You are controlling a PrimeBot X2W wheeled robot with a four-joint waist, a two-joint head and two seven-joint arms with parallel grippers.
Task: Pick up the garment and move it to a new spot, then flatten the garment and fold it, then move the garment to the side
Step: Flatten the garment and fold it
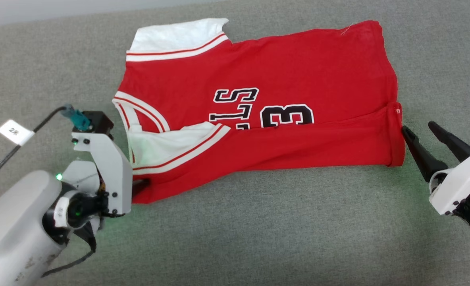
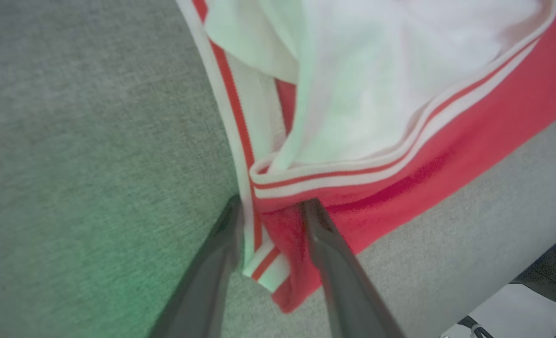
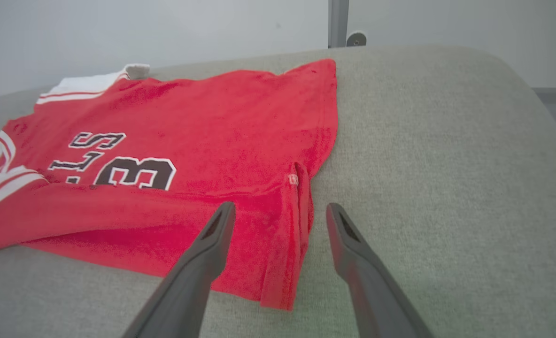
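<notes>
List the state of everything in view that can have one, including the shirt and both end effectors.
Red thin-fabric jersey shirt with white sleeves: lying flat on the grey fabric surface, near long edge folded over the front, covering the bottom of the numerals.
Left end effector: open, dark fingers straddling the shirt's striped-trim corner.
Right end effector: open, dark fingers apart at the shirt's hem end, not gripping.

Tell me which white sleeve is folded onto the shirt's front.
The near sleeve, by the left tool, lies over the garment's red front; the far sleeve spreads flat on the grey surface.
</notes>
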